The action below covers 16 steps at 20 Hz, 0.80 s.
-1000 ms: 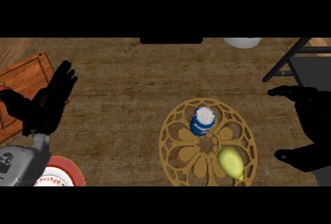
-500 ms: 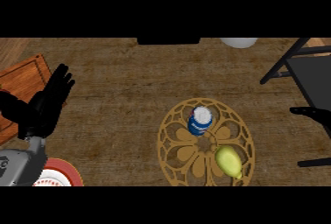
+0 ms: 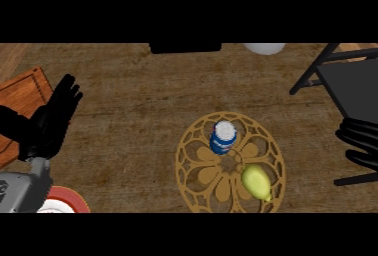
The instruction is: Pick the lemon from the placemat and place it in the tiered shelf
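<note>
Right robot hand point(image 3: 360, 142) has pulled back to the tabletop's right edge, can't tell its fingers. Lemon point(image 3: 256, 182) still untouched on the placemat point(image 3: 193, 165); left robot hand point(image 3: 52, 120) rests open.

So the counter point(image 3: 140, 115) is a dark, worn-looking brown wood with streaky grain all over. There's a small can point(image 3: 222, 137) with a blue body and a white top, standing upright in the upper part of a round golden mat. On the far left a reddish-brown wooden board point(image 3: 22, 95) sits at an angle, partly cut off by the edge. Bottom left corner has a plate point(image 3: 66, 200) with a red rim and a white middle, only a slice of it showing. Up top there's a black block point(image 3: 184, 47) and just right of it something pale and rounded point(image 3: 264, 48), can't tell what either one is.
</note>
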Available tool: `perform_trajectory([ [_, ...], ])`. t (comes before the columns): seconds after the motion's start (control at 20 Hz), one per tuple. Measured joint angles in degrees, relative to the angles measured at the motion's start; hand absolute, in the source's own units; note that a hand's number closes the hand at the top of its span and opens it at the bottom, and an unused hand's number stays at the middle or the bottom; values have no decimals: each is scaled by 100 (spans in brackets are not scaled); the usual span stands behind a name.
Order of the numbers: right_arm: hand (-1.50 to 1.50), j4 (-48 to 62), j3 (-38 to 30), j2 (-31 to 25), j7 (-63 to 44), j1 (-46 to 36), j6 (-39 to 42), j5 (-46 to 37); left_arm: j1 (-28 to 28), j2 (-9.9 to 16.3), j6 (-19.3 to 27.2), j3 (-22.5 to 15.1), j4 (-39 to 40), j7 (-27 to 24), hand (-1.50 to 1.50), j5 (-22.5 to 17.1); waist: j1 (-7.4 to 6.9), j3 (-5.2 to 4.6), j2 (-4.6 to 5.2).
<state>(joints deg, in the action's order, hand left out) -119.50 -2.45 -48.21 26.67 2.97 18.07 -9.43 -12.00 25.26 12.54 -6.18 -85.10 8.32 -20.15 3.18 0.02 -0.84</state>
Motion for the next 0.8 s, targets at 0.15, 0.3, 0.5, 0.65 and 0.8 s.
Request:
perform_trajectory([
  [0.15, -150, -714, 344, 297, -424, 585, -455, -917, 36, 2, -87, 20, -54, -11, 0, -16, -68, -3, 19],
  [0.3, -150, -1156, 836, 577, -669, 1139, -778, -1909, -28, -54, -108, 21, -16, -15, 0, 38, -130, -3, 40],
  [0.5, -150, -1203, 1378, 807, -1055, 1418, -1029, -2976, -66, -122, -120, -27, -63, 48, 0, 138, -209, -3, 57],
  [0.65, -150, -1189, 1821, 1006, -1407, 1594, -1219, -3814, -109, -133, -209, 34, -34, 56, 0, 116, -232, -3, 63],
  [0.8, -150, -1146, 2175, 1256, -1702, 1649, -1348, -4605, -200, -219, -161, 16, -68, 171, 0, 215, -255, -3, 68],
])
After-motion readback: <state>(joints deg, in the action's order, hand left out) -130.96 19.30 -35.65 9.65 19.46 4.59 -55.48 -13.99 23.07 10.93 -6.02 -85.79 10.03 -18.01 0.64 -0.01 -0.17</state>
